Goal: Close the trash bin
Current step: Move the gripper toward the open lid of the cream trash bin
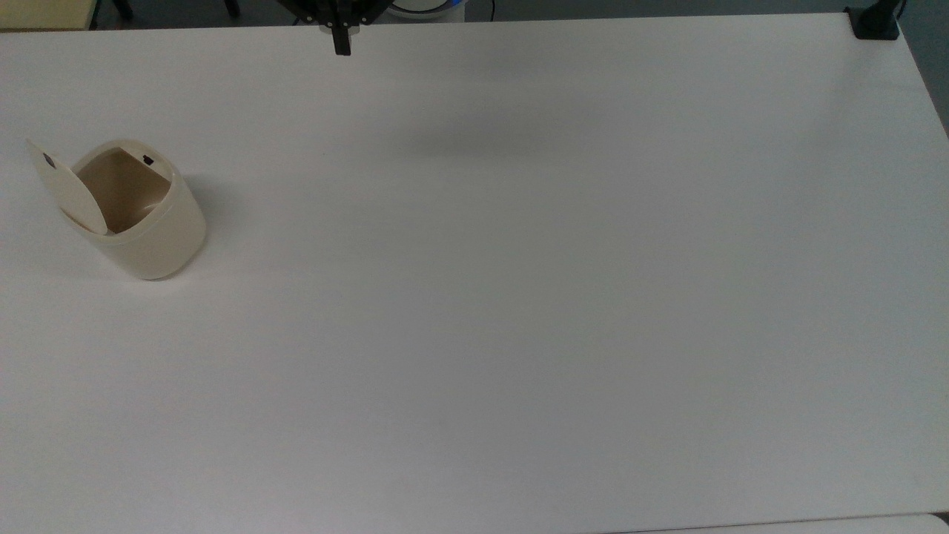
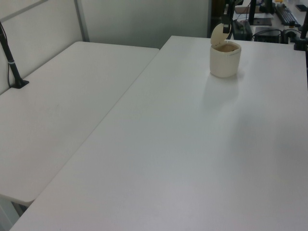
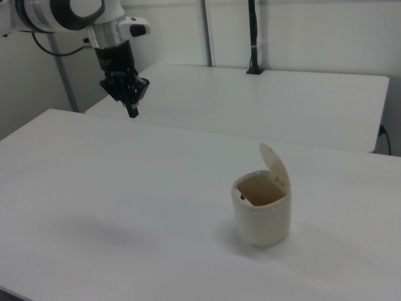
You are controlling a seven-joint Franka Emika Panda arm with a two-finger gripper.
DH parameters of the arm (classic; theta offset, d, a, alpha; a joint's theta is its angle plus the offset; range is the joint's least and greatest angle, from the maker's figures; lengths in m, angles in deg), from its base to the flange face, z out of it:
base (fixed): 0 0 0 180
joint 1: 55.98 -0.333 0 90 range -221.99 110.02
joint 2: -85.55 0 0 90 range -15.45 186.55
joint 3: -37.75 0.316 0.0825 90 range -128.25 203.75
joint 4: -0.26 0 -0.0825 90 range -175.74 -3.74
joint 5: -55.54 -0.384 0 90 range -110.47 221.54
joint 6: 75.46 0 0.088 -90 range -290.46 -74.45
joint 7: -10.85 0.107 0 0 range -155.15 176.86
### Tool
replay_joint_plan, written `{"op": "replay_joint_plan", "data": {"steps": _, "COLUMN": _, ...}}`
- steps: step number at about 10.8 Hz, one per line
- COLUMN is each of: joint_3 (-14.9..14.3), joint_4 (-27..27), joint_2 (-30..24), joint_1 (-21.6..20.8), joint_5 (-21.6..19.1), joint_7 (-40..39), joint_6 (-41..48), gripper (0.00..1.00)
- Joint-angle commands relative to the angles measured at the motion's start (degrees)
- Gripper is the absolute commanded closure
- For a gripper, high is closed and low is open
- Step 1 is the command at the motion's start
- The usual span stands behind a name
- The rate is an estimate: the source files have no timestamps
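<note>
One thing matters to us: the trash bin (image 1: 141, 222), standing upright on the white table (image 1: 519, 297) with its lid (image 1: 67, 193) swung up on the hinge and the tan inside showing. Our gripper (image 1: 342, 41) hangs above the table's far edge with its fingers pressed together and nothing between them. From the gripper, the bin sits well apart, toward the top view's left and nearer the camera; in the right view it is off toward the right view's right and lower (image 3: 262, 216), with the gripper (image 3: 132, 110) up high.

We judge the bin to be light, stiff plastic with a smooth skin, so a sideways shove could slide or tip it. We need no hold on it: we think a press with the closed fingertips on the raised lid's back, near its free edge, should fold it down onto the rim. The force should go downward through the body, not across it.

Open tabletop lies between gripper and bin. The bin stands near the table edge at the top view's left, so we would avoid pushing it that way.
</note>
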Motion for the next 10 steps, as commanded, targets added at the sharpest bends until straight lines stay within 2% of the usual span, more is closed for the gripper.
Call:
{"op": "replay_joint_plan", "data": {"steps": 1, "joint_3": -0.83, "joint_4": -0.07, "joint_2": 0.47, "joint_1": 4.01, "joint_5": -0.69, "joint_7": -1.91, "joint_6": -1.47, "gripper": 1.00}}
{"op": "replay_joint_plan", "data": {"steps": 6, "joint_3": -0.91, "joint_4": -0.07, "joint_2": 1.79, "joint_1": 12.88, "joint_5": -0.08, "joint_7": -3.14, "joint_6": -10.85, "gripper": 1.00}}
{"op": "replay_joint_plan", "data": {"steps": 10, "joint_3": -1.09, "joint_4": 0.63, "joint_2": 7.32, "joint_1": 19.22, "joint_5": 0.27, "joint_7": -2.79, "joint_6": -23.68, "gripper": 1.00}}
